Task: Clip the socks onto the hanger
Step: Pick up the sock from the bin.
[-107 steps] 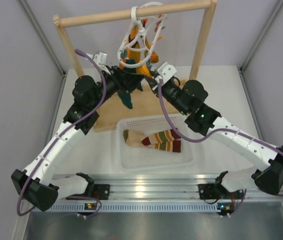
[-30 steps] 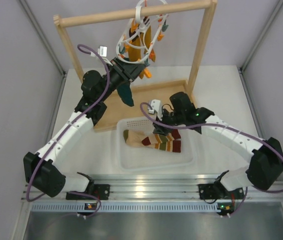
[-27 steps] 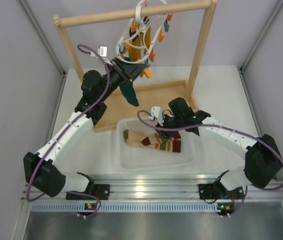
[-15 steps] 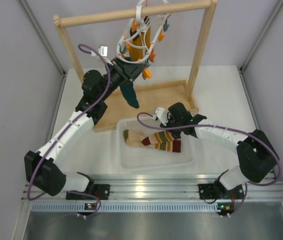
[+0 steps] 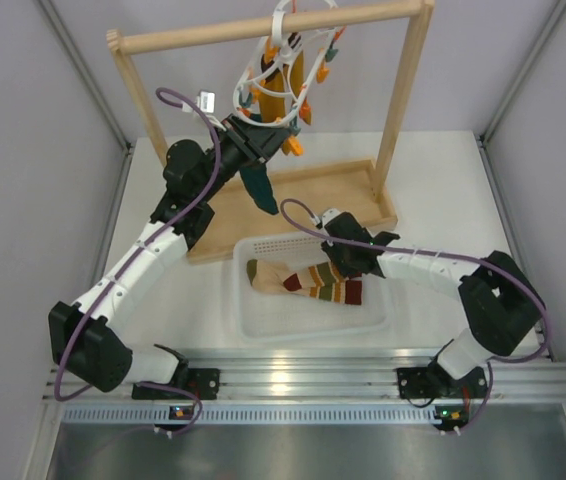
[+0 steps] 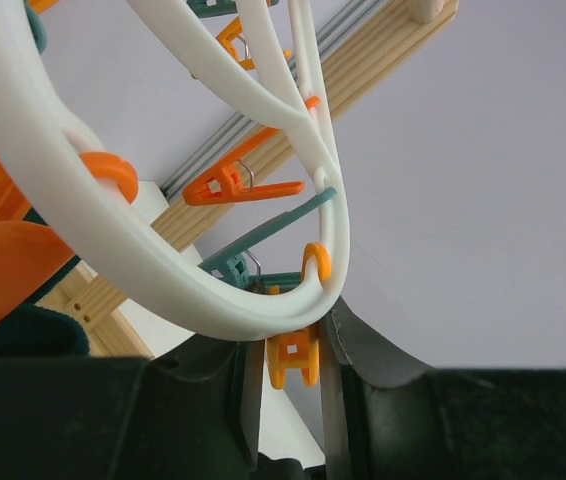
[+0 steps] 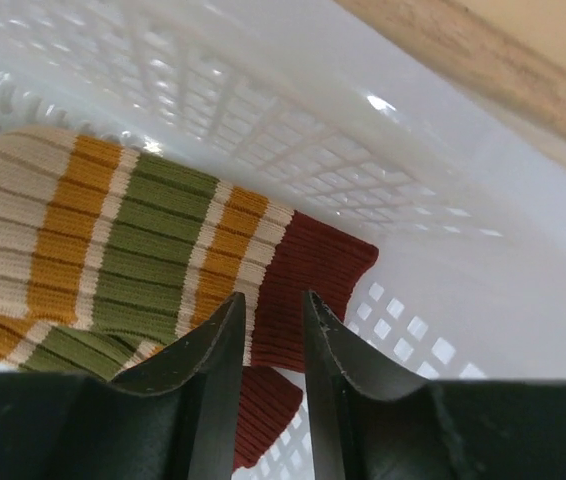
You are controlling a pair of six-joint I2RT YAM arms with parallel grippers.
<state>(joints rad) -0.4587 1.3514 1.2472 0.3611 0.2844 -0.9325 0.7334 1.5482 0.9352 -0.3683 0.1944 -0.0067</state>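
- Top view: the hanger [image 5: 275, 72] hangs by its hook from the crossbar of the wooden rail frame [image 5: 213, 35], toward the far edge of the bench [image 5: 443, 180].
- Top view: the left fingers [image 5: 263, 140] are raised to the hanger's lower rim. A teal sock [image 5: 258, 188] dangles just beneath them.
- Top view: the striped sock [image 5: 298, 280] lies in the white basket [image 5: 313, 325], toward the bench's near edge. The right fingers [image 5: 351, 262] are lowered at its right end.
- Left wrist view: the left fingers [image 6: 248, 385] pinch an orange clip [image 6: 291, 365] hung from the hanger's white ring [image 6: 163, 300]. Other orange and teal clips hang above it.
- Right wrist view: the right fingers [image 7: 218, 355] stand a narrow gap apart over the red cuff of the striped sock [image 7: 143, 250]. Cannot tell whether fabric is nipped. The mesh wall of the basket [image 7: 293, 140] lies beyond.
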